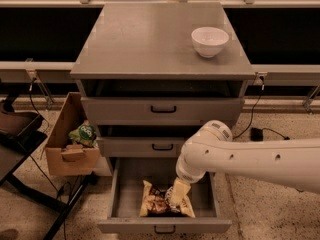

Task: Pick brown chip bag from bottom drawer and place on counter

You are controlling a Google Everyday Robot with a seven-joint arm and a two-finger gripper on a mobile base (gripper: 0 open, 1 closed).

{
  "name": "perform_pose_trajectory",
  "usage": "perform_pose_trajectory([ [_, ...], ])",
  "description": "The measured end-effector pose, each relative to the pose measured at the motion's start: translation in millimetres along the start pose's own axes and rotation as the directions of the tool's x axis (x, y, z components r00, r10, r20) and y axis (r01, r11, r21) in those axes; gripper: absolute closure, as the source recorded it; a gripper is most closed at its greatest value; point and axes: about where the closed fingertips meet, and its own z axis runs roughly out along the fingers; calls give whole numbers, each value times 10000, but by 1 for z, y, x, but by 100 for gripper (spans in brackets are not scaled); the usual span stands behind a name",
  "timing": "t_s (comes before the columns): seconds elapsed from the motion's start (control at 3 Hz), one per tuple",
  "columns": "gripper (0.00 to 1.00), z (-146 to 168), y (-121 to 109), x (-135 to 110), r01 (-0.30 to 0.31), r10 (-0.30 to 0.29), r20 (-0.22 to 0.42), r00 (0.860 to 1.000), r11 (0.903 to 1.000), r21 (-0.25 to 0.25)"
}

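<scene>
Gripper point(176, 199) hangs low inside the open bottom drawer point(165, 225), directly over the brown chip bag point(156, 204), which lies flat on the drawer's floor beneath it; whether it grasps the bag cannot be told. Above and behind the gripper, the smooth grey counter point(145, 39) carries a white bowl point(210, 41). Beside the cabinet, a cardboard box point(70, 154) holding a green snack bag point(83, 133) sits on speckled floor point(270, 214).
</scene>
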Motion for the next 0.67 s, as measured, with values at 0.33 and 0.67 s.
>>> perform_pose_trajectory([
  [0.33, 0, 13, -5, -3, -36, 36, 231, 9997, 10000, -12],
  [0.67, 0, 57, -24, -6, 166, -156, 344, 9993, 9994, -290],
])
